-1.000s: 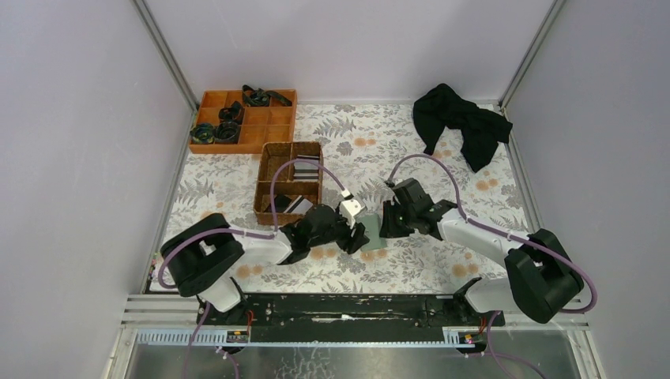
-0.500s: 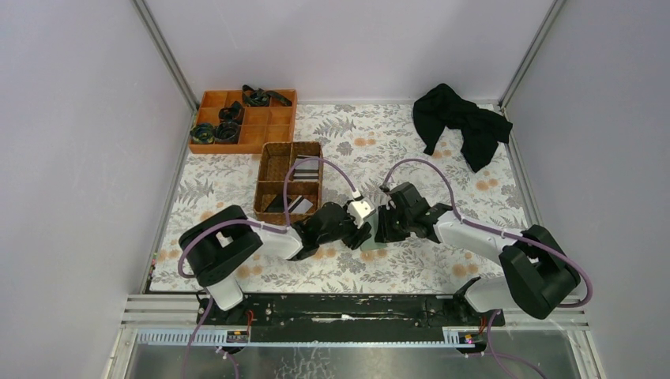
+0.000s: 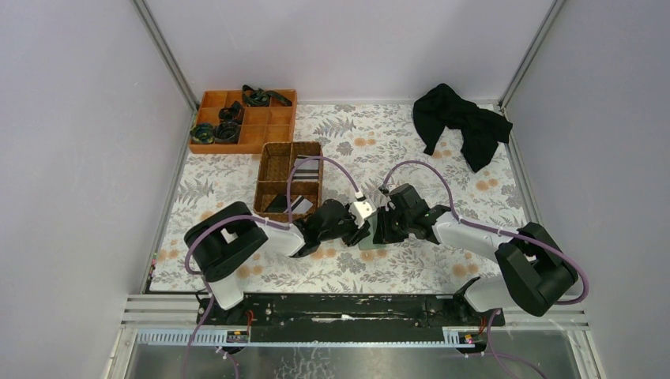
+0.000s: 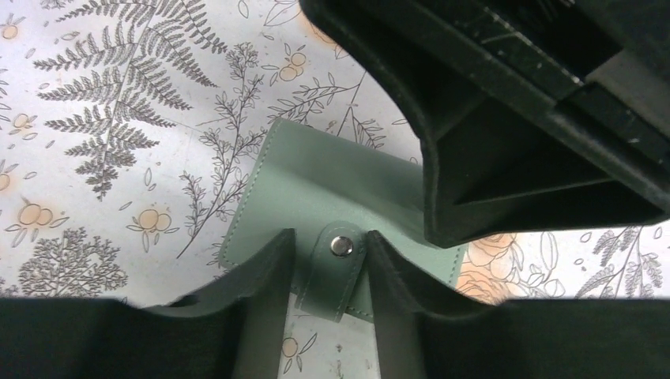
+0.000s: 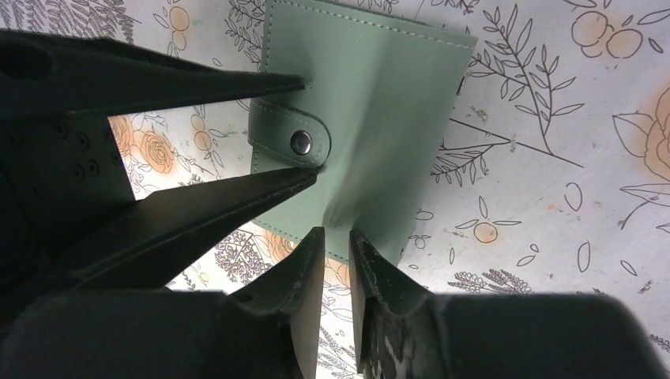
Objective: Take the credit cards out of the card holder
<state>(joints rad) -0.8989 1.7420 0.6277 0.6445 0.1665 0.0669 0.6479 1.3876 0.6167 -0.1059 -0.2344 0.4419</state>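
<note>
Wicker basket [image 3: 276, 162] holds a few flat cards [image 3: 299, 205] (count unclear); orange tray [image 3: 272, 130] holds dark coiled bands; one closed green card holder [image 5: 379, 95] lies on the floral cloth [image 3: 355, 150]; right gripper [image 5: 335, 234], jaws narrow, is over its edge; left gripper [image 4: 330, 237], moved in and narrower than a second ago, straddles its snap tab [image 4: 341, 246]; two arms.
</note>
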